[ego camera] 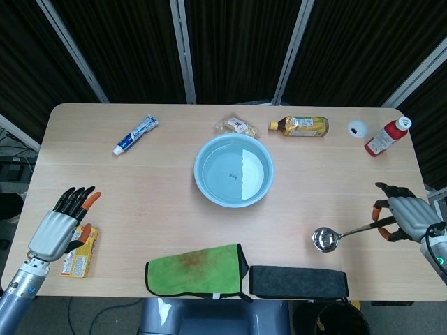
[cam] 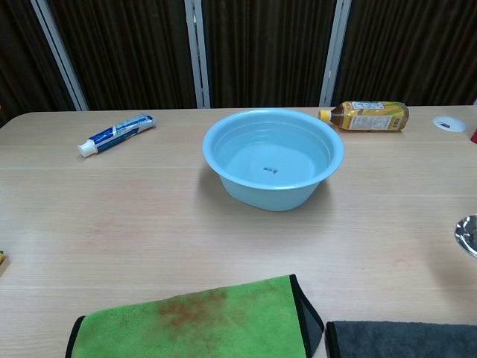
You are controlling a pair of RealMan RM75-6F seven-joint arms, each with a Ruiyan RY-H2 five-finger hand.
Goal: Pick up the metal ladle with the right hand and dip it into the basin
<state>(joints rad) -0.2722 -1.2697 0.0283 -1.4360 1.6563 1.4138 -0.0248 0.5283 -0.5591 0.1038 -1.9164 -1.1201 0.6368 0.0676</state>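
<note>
The metal ladle [ego camera: 327,239] has its bowl over the table to the right of the basin, its thin handle running right into my right hand [ego camera: 404,218], which grips the handle's end at the table's right edge. In the chest view about half of the ladle bowl [cam: 468,233] shows at the right border. The light blue basin [ego camera: 234,169] holds water and stands mid-table, well left of the ladle; it also shows in the chest view as the basin [cam: 273,157]. My left hand [ego camera: 61,223] rests open at the front left, fingers apart, holding nothing.
A green cloth [ego camera: 196,271] and a dark cloth [ego camera: 299,281] lie along the front edge. A toothpaste tube [ego camera: 135,135], a snack packet [ego camera: 237,126], a tea bottle [ego camera: 300,126], a white lid [ego camera: 357,128] and a red bottle [ego camera: 386,137] line the back. A yellow packet [ego camera: 79,255] lies by my left hand.
</note>
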